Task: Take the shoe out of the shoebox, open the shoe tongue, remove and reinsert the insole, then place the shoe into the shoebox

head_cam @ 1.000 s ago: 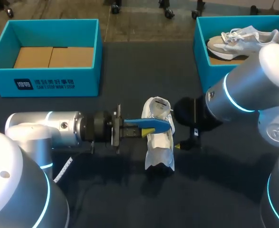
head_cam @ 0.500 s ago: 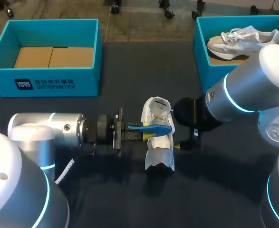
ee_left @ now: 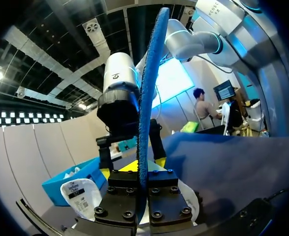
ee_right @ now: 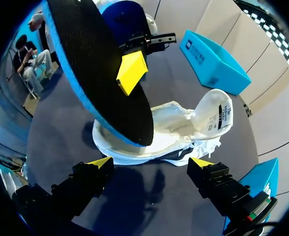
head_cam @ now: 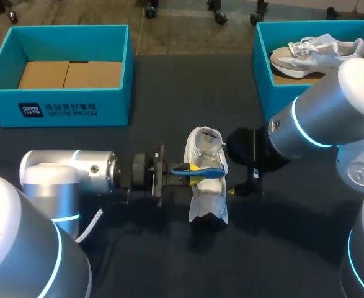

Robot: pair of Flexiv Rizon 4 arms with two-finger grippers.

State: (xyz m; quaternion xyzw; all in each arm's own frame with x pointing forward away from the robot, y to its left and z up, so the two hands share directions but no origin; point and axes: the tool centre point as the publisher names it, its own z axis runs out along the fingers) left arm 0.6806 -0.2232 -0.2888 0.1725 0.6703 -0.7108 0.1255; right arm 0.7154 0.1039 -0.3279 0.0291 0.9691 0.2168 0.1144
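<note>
The insole is clamped by the left gripper, apparently crosswise above the near-far shoe; the right gripper is held open at the shoe's right.

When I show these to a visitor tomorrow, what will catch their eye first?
Most likely the blue-edged insole, clamped on edge in the left pincer just above the white shoe at the middle of the table. The right pincer stands open beside that shoe. At the far right corner, a second shoe lies in a teal shoebox.
</note>
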